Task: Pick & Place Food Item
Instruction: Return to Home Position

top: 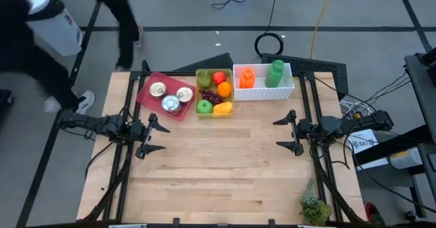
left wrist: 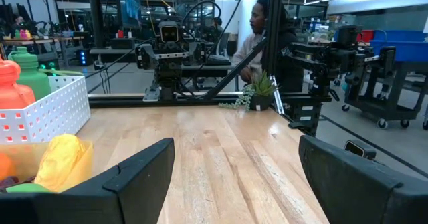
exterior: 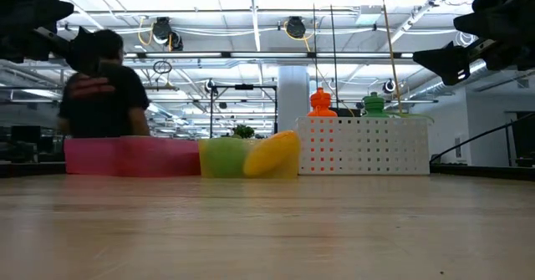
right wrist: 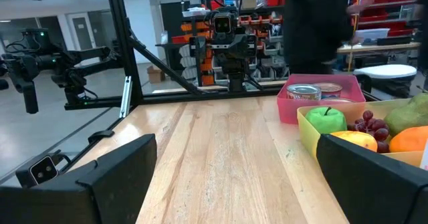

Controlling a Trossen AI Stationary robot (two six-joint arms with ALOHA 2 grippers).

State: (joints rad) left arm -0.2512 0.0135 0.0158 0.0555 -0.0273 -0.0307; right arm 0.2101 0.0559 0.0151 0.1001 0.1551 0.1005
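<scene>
Three tuna cans (top: 170,103) sit in the red bin (top: 143,92), and both arms are back at their own sides of the table (top: 225,173).

The picking looks done, so this step is going home. The left hand (top: 165,137) is at the left edge and the right hand (top: 276,133) at the right edge. Each has its fingers wide apart and holds nothing. I think the next move only needs the arms to settle and stop, well away from the bins. The high view shows the cans inside the bin, at the far left of the table. The low view shows only the bin's side (exterior: 125,157), so the cans are hidden. The right wrist view sees the cans (right wrist: 304,91) beside a green apple (right wrist: 326,119). The left wrist view shows no red bin at all.
</scene>
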